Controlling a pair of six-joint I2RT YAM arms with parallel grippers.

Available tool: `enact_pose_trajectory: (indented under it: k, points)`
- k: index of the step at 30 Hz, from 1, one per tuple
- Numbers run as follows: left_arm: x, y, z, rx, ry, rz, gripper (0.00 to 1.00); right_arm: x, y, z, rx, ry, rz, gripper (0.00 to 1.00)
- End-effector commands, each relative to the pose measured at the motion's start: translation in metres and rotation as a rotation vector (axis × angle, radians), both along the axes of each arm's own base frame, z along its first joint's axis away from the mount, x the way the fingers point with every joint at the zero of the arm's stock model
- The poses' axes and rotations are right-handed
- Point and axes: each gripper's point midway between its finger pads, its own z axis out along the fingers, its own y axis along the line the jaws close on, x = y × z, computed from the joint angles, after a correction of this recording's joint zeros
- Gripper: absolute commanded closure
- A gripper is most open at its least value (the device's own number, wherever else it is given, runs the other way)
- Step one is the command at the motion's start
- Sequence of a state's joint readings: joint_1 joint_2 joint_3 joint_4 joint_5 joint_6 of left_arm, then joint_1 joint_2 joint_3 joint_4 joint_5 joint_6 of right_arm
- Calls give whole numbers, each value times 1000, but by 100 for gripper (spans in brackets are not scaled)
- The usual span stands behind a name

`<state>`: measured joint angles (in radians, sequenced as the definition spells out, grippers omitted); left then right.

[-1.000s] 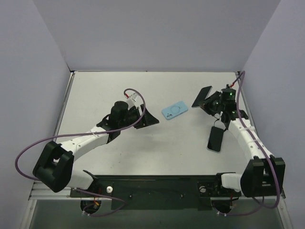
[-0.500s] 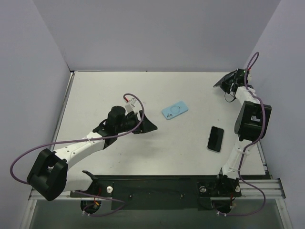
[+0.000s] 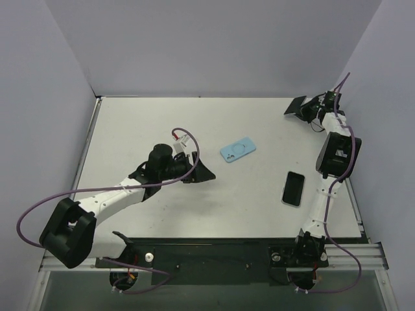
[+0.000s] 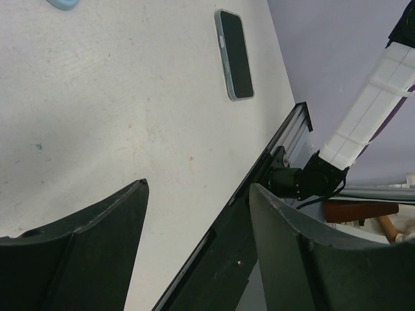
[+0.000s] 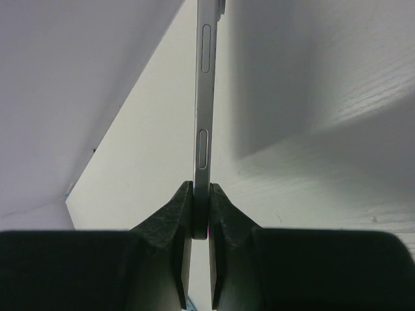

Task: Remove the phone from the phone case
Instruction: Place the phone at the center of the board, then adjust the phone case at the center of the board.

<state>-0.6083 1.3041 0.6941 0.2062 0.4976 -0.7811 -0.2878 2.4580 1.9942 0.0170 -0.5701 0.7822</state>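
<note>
A light blue phone case (image 3: 237, 150) lies flat in the middle of the table; its corner shows in the left wrist view (image 4: 63, 3). A dark phone with a pale rim (image 3: 294, 188) lies flat at the right, also in the left wrist view (image 4: 234, 54). My right gripper (image 3: 307, 111) is at the far right corner, shut on a thin silver-edged phone (image 5: 205, 97), which is seen edge-on with its side buttons showing, and as a dark slab from above (image 3: 296, 106). My left gripper (image 3: 198, 171) is open and empty, left of the blue case.
Purple walls close the table (image 3: 142, 129) at the back and both sides. The black rail (image 4: 259, 194) runs along the near edge. The right arm (image 3: 334, 155) stretches along the right side of the table.
My right arm swung from the middle right to the far right corner, carrying the held phone. My left gripper shifted slightly toward the near edge, still open.
</note>
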Motion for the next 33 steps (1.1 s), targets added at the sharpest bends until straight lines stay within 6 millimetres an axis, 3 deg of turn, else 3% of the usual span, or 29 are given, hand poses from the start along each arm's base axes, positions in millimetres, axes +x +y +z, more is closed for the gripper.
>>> enact_pose_trajectory:
  k: [1,4,6,11,14,17,18,19,20,21,22,23,26,30,33]
  points:
    - [3,-10,19,-61,-58,-41,27,-7,16,22,17,-29,148,100]
    - [4,-12,19,-69,-55,-46,27,-15,21,10,56,5,181,100]
    - [4,-13,20,-73,-50,-52,27,-24,13,-2,25,54,158,99]
    - [3,-14,19,-74,-40,-56,27,-51,-20,-24,-164,232,102,68]
    - [4,-14,18,-73,-32,-51,27,-58,-33,-17,-222,275,71,47]
    - [2,-14,20,-83,-27,-47,27,-68,-41,-3,-365,327,81,33]
    - [2,-13,19,-85,-20,-44,27,-75,-35,-2,-394,353,91,21]
    - [2,-13,21,-88,-24,-41,27,-86,-44,4,-469,388,61,19]
    - [2,-12,22,-90,-26,-39,27,-92,-46,24,-544,388,29,19]
    - [2,-12,23,-91,-26,-35,27,-102,-39,21,-562,411,36,18]
    - [2,-12,25,-93,-29,-34,27,-103,-29,35,-595,390,37,18]
    - [2,-11,23,-91,-26,-29,27,-109,-18,33,-603,397,58,18]
    - [1,-10,25,-94,-23,-21,27,-111,39,38,-578,345,140,18]
    - [-3,-9,31,-111,-19,-25,25,-106,111,16,-393,256,245,18]
    - [-5,-6,35,-111,-23,-15,24,-97,148,4,-223,194,319,18]
